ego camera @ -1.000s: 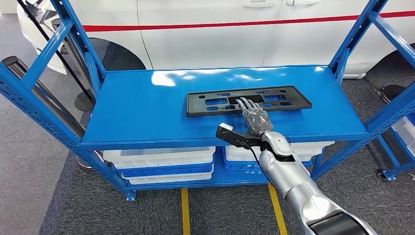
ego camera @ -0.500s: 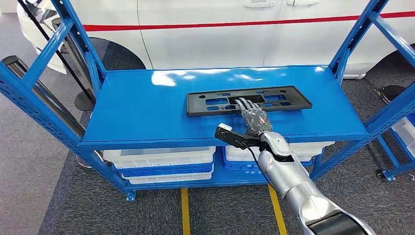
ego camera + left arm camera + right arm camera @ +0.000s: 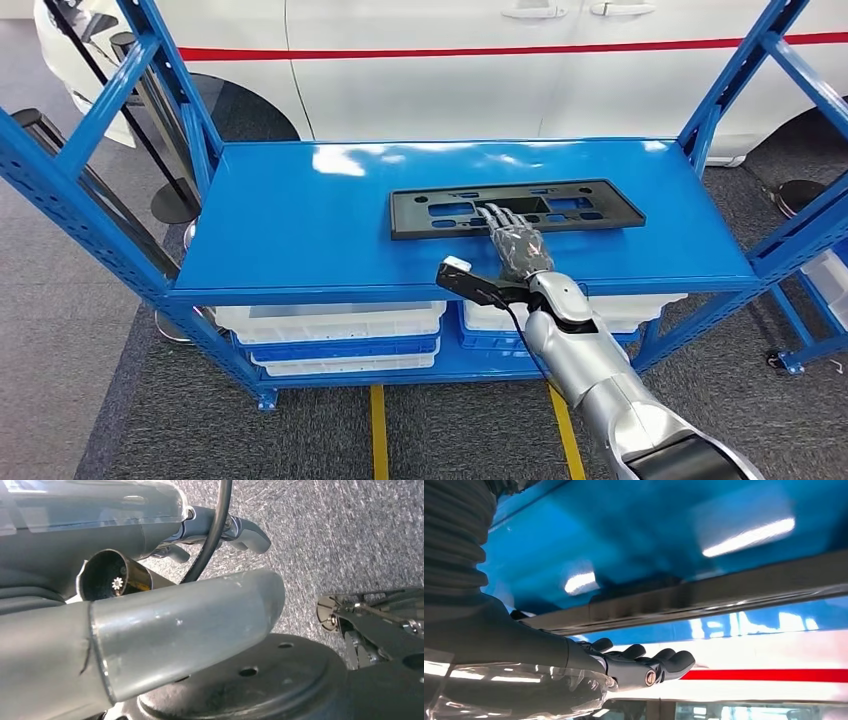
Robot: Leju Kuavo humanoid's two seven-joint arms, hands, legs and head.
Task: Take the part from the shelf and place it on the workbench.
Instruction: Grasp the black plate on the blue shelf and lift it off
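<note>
1 black part [image 3: 515, 208], a flat rectangular frame with cut-out slots, lies lengthwise on the top board of the blue shelf [image 3: 300, 215], right of the board's middle and nearer its back edge than its front. The right hand [image 3: 512, 240] reaches over the front edge on a silver arm [image 3: 600, 385] and lies flat, palm down, with its fingers [image 3: 497, 214] stretched apart over the near long edge of the part; the fingertips sit on or just above the frame, and I cannot tell whether they press on it. Nothing is clasped in that hand. The right wrist view shows the same fingers [image 3: 659, 661] extended side by side, uncurled, close to the part's dark edge [image 3: 704, 600] and the glossy blue board. A small black camera block [image 3: 462, 278] with a cable juts from the wrist, just in front of the shelf's front lip.

Below the board, white trays [image 3: 330, 322] stacked with blue ones sit on the lower level. Behind the shelf stands a white car [image 3: 480, 70] with a red stripe along its side. 2 yellow lines [image 3: 378, 430] run across the grey carpet toward the shelf.

The left wrist view looks down at grey carpet [image 3: 350, 535]; I cannot tell how the left hand is set.
</note>
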